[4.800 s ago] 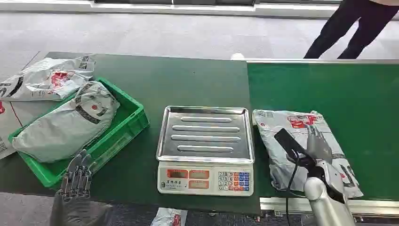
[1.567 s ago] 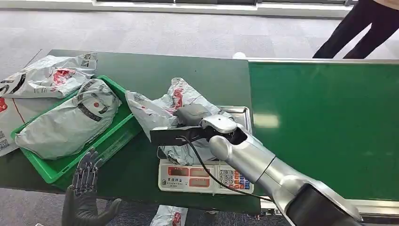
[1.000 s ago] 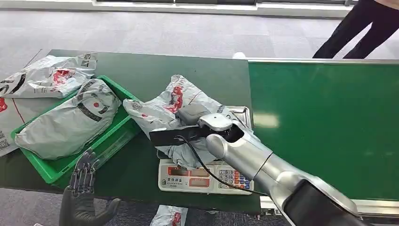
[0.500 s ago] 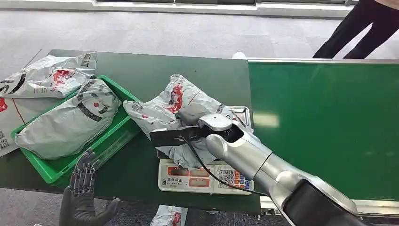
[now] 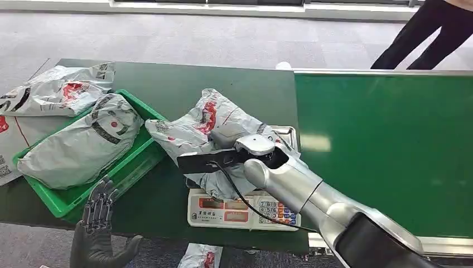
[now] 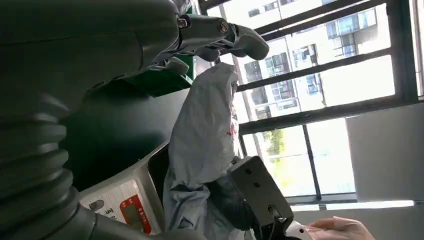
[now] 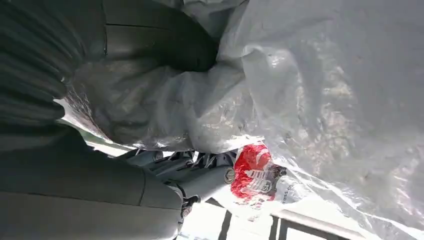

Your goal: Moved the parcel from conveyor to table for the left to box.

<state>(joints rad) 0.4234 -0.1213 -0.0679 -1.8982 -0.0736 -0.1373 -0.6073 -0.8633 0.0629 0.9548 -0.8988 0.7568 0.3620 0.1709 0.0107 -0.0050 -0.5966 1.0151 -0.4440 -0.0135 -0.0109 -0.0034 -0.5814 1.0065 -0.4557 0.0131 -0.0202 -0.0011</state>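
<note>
— Parcel (image 5: 209,125) is where?
— On the scale (image 5: 244,207), it covers the tray; the right hand (image 5: 226,135) grips it, fingers mostly hidden by the crumpled grey bag.
— And the left hand (image 5: 96,223)?
— Low at the surface (image 5: 240,89) edge, fingers spread, holding nothing, beside the green crate (image 5: 146,151).

A parcel (image 5: 215,131) held over the scale (image 5: 244,209) blocks the tabletop's (image 5: 234,89) middle; the green crate (image 5: 142,153) crowds its left side, leaving bare tabletop along the far edge.

glossy crinkled plastic parcel (image 5: 215,125)
</note>
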